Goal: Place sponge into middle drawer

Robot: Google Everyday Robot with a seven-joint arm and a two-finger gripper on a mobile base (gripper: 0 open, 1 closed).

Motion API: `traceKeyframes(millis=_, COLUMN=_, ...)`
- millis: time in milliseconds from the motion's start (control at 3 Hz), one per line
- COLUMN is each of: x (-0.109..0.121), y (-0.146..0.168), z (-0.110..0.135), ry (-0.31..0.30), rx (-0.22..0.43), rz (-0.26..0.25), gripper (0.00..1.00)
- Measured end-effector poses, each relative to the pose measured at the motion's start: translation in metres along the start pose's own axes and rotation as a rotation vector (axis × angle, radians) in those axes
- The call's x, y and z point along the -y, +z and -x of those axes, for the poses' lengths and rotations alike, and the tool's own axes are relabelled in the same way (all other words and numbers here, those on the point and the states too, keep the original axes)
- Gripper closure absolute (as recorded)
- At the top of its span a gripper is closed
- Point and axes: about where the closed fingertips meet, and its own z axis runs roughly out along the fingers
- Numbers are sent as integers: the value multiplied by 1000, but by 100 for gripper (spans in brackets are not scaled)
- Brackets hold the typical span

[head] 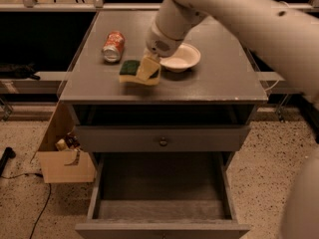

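Below, middle drawer (162,183) pulled wide out, only plain grey floor showing inside. Cardboard box (60,166) at left on speckled floor (279,173), small items inside, unclear. White bowl (182,58) on cabinet top (219,78), inside plain white. Gripper (148,67) down on sponge (130,67), just left of bowl; clamped on it. Orange can (113,46) on its side near sponge; label unreadable.
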Motion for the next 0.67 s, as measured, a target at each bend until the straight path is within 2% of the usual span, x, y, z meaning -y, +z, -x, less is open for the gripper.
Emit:
traceKeyframes(millis=333, x=-32, y=-71, z=-39, ry=73, rx=-11, rz=-51, gripper=100)
traceKeyframes(millis=667, x=-68, y=-150, z=-73, ry=115, rx=-53, rz=-120, gripper=100)
